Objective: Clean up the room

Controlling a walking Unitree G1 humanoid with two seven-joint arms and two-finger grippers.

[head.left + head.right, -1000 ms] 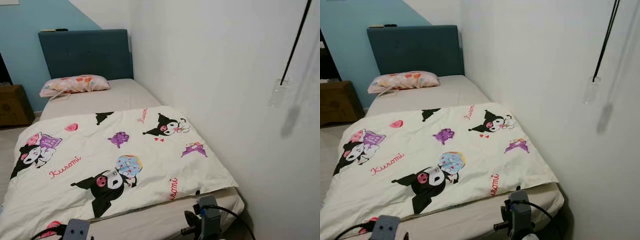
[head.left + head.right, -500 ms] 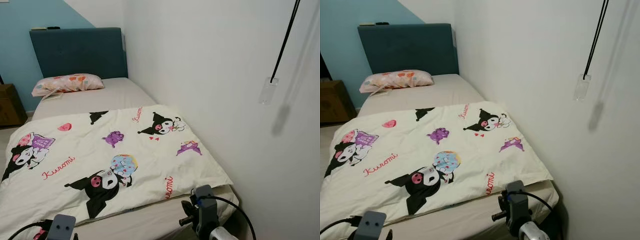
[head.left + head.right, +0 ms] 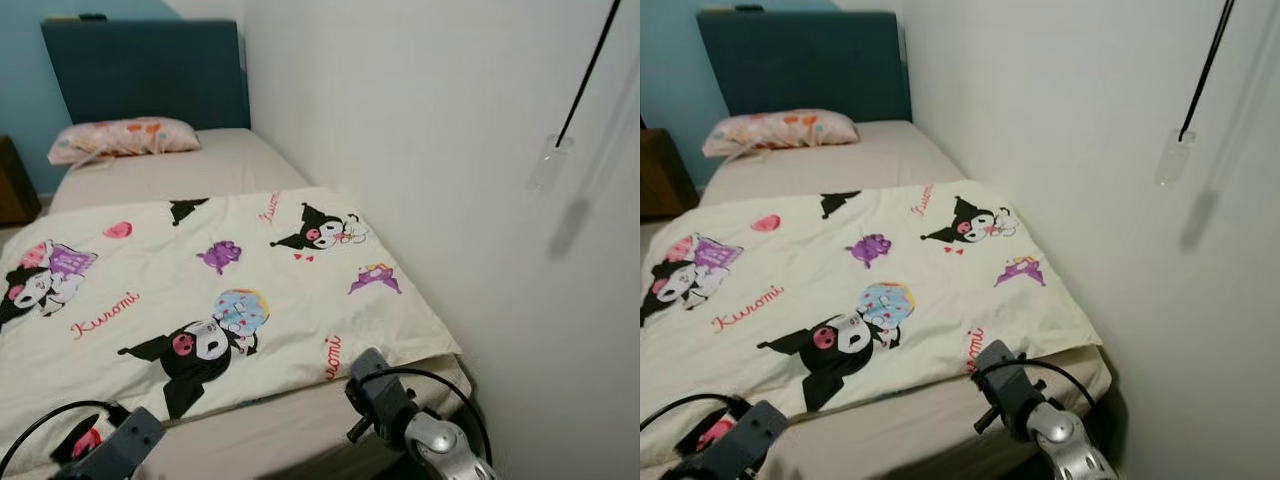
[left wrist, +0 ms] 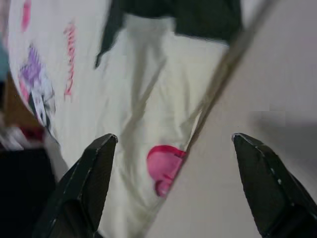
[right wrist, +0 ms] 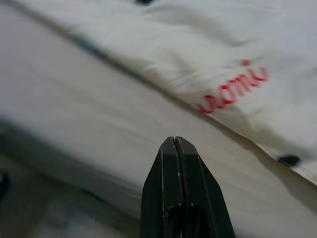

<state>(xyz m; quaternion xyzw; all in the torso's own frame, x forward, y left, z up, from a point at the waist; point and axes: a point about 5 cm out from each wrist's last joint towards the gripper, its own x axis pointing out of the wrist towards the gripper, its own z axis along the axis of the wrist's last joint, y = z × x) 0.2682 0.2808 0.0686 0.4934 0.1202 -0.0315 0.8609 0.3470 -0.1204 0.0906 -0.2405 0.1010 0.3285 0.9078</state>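
Observation:
A cream duvet (image 3: 200, 290) printed with cartoon figures lies spread flat over the lower part of a bed. A patterned pillow (image 3: 120, 138) rests at the head on the bare beige mattress sheet (image 3: 180, 165). Both of my arms reach toward the foot of the bed: left arm (image 3: 120, 445), right arm (image 3: 385, 400). My left gripper (image 4: 174, 141) is open and empty, its fingers wide apart above the duvet's lower edge. My right gripper (image 5: 174, 144) is shut on nothing, hovering over the sheet just below the duvet's hem with red lettering (image 5: 233, 87).
A dark blue headboard (image 3: 140, 70) stands at the far end. A white wall (image 3: 420, 120) runs along the bed's right side. A black cable (image 3: 590, 70) with a clear piece (image 3: 548, 165) hangs by it. A brown cabinet (image 3: 660, 170) stands left of the bed.
The camera has tilted down and drawn closer to the bed. Both arms have come further forward into view over the foot of the bed.

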